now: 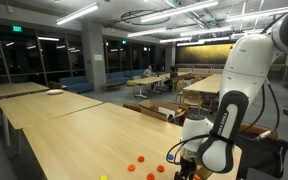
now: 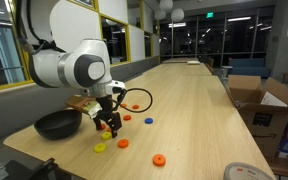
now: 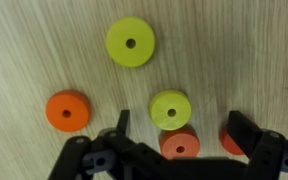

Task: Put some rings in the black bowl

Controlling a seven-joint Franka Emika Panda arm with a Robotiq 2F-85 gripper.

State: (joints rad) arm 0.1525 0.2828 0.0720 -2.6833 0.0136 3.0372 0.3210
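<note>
In the wrist view my gripper (image 3: 184,128) is open just above the wooden table, its dark fingers (image 3: 246,130) on either side of an orange ring (image 3: 179,146). A small yellow-green ring (image 3: 170,109) lies just beyond it, and a larger yellow-green ring (image 3: 130,42) farther out. Another orange ring (image 3: 67,111) lies to the left, and one more orange ring (image 3: 228,140) is half hidden by the right finger. In an exterior view the black bowl (image 2: 58,124) sits beside the gripper (image 2: 108,126), with rings (image 2: 122,143) scattered around. The gripper holds nothing.
A black cable loop (image 2: 139,98) hangs from my wrist above the table. More rings lie apart, orange (image 2: 159,159) and blue (image 2: 149,122). Cardboard boxes (image 2: 259,100) stand past the table's far side. The table edge (image 2: 44,152) runs close to the bowl.
</note>
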